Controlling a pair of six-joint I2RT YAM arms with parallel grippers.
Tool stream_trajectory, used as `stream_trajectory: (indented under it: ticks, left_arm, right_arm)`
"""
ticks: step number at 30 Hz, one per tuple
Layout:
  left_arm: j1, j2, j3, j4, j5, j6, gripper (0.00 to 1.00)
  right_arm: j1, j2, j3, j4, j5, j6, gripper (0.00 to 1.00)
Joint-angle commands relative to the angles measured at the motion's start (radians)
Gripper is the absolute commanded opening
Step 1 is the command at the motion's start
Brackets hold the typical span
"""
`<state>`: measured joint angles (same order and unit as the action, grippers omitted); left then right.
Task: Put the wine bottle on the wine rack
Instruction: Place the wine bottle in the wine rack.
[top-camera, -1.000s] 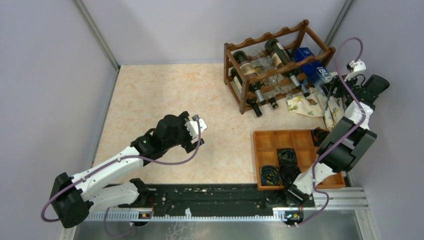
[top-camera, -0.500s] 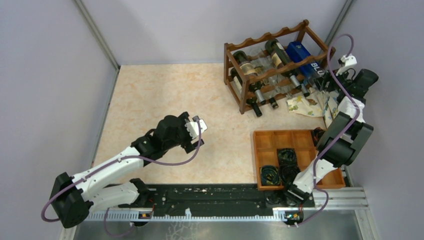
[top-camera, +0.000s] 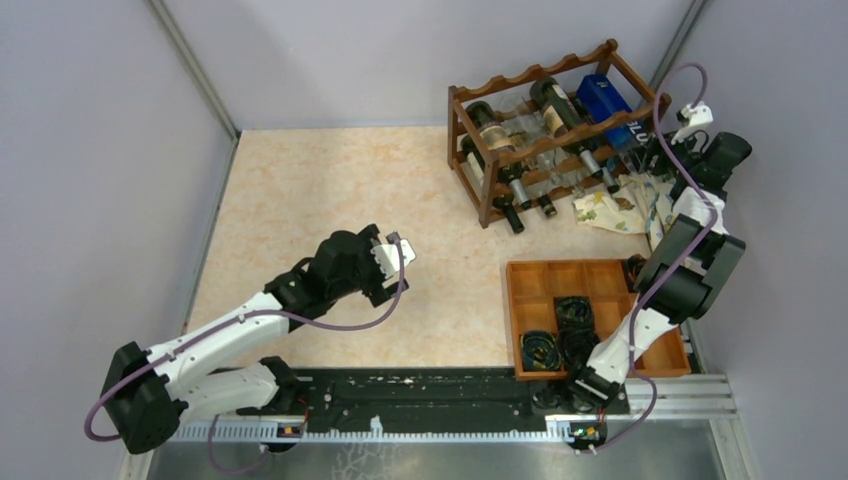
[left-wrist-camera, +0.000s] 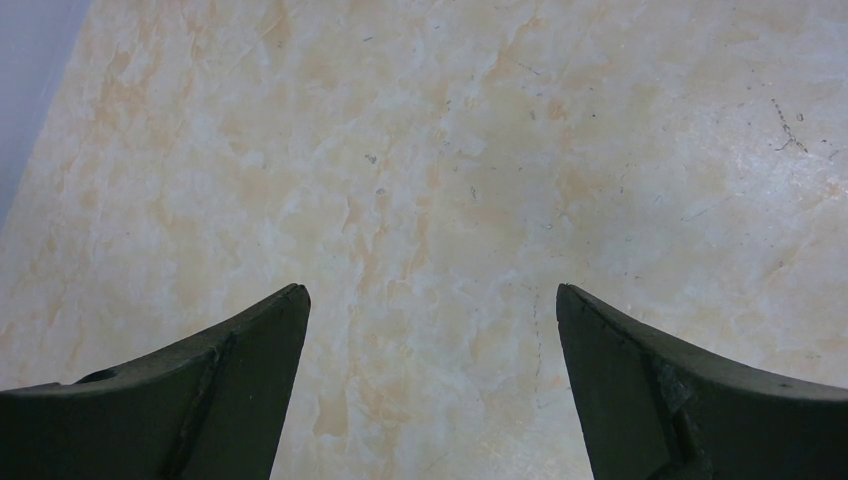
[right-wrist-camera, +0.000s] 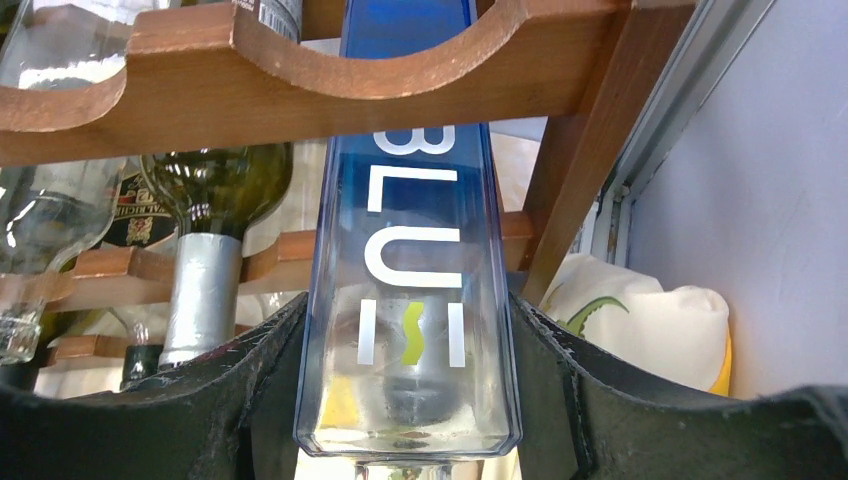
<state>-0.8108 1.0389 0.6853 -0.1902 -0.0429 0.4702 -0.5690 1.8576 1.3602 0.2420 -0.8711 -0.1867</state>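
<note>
The right tool (right-wrist-camera: 405, 345) pinches the blue bottle (right-wrist-camera: 408, 210), which lies on the middle row of the rack (right-wrist-camera: 200, 95) at the tabletop's (top-camera: 330, 190) far right corner. The left tool (left-wrist-camera: 428, 300) is spread wide.

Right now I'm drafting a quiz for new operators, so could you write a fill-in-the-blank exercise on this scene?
1. The right end effector is shut on a ____ bottle lettered BLU.
2. That bottle lies in the ____ tier of the wine rack.
3. The left end effector hangs over the table with its jaws ____.
Missing words: blue; middle; open.
</note>
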Motion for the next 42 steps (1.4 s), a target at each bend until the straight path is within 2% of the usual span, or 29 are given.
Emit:
stream_trajectory:
  ticks: [1,28,42]
  left_arm:
    - [0.006,0.007,-0.012,0.023,-0.009,0.016,0.99]
    - [0.006,0.031,-0.032,0.036,-0.017,0.041,0.99]
    - [0.007,0.039,-0.032,0.036,-0.011,0.046,0.99]
  right_arm:
    - [0.025,-0.017,0.136,0.244,-0.049,0.016,0.0]
    - [0.085,0.115,0.269,0.296,-0.049,0.024,0.0]
    - [0.105,0.131,0.275,0.283,-0.002,-0.03,0.0]
